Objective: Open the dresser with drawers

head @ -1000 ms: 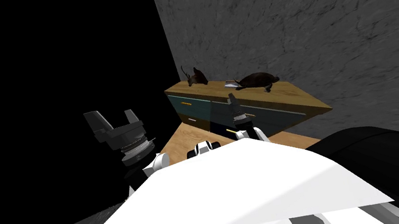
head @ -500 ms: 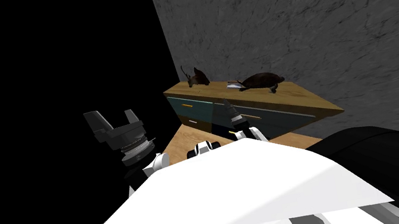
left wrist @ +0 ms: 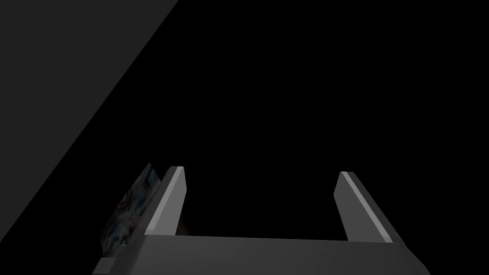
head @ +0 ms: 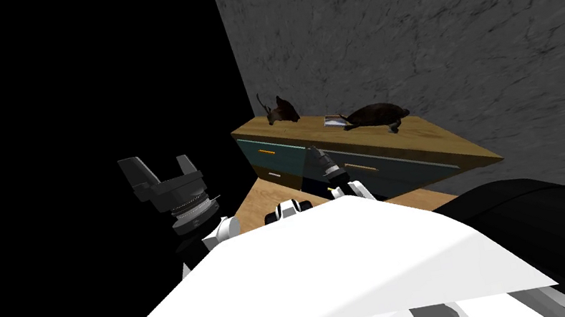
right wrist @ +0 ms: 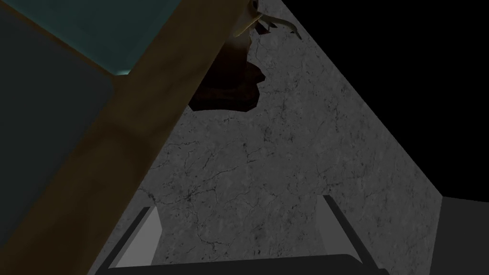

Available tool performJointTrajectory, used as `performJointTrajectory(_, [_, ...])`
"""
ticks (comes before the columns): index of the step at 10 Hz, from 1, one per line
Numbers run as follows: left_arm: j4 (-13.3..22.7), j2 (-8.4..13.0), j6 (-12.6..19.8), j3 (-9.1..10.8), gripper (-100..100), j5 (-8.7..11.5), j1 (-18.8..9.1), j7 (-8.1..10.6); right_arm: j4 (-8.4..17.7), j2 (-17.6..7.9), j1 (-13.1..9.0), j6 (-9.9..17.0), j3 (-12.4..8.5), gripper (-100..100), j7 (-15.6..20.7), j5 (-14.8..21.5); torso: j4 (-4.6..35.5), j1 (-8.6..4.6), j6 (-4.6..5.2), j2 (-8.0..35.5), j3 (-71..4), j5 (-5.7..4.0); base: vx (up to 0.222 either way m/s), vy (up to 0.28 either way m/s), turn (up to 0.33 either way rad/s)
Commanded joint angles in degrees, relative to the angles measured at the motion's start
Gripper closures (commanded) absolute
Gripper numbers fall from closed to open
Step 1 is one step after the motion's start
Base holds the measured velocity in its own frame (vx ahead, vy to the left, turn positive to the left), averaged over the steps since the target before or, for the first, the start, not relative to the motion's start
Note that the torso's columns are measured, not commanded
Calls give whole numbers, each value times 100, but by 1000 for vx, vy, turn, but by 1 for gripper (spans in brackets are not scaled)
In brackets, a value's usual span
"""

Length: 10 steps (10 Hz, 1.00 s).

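My left gripper (head: 158, 164) hangs spread and empty, well apart from the dresser (head: 434, 138), which stands against the grey wall (head: 431, 17). My right gripper (right wrist: 239, 204), apparently close to the drawer fronts (head: 274, 158), is likewise spread, clamping nothing. Its wrist view confirms the gap, while the head view locates the slim gold handle (head: 361, 168). Expect rigid fronts, probably sliding straight; grasp that handle.

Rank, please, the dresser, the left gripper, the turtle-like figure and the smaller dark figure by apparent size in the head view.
Largest to smallest: dresser; left gripper, helped by nearness to the camera; turtle-like figure; smaller dark figure.
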Motion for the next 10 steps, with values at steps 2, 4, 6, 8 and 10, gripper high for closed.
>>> performJointTrajectory(2, [0, 0, 0, 0, 0, 0, 0, 0, 269, -51, -64, 521, 110, -100, 209, 632, 3, 3, 1, 9, 6, 1, 100, 69, -63])
performJointTrajectory(4, [0, 0, 0, 0, 0, 0, 0, 0, 392, -49, -77, 762, 175, -100, 319, 967, 2, 4, 0, 6, 5, 1, 118, 71, -50])
performJointTrajectory(6, [0, 0, 0, 0, 0, 0, 0, 0, 392, -49, -77, 762, 175, -100, 319, 1201, 1, 2, 0, 4, 2, 0, 73, 50, -19])
performJointTrajectory(8, [0, 0, 0, 0, 0, 0, 0, 0, 517, -40, -92, 1008, 241, -100, 432, 1577, 3, 5, 2, 5, 7, 0, 90, 63, -54])
performJointTrajectory(10, [0, 0, 0, 0, 0, 0, 0, 0, 643, -27, -107, 1256, 310, -100, 546, 1922, -7, 8, -7, -14, -5, -3, 78, 82, -71])
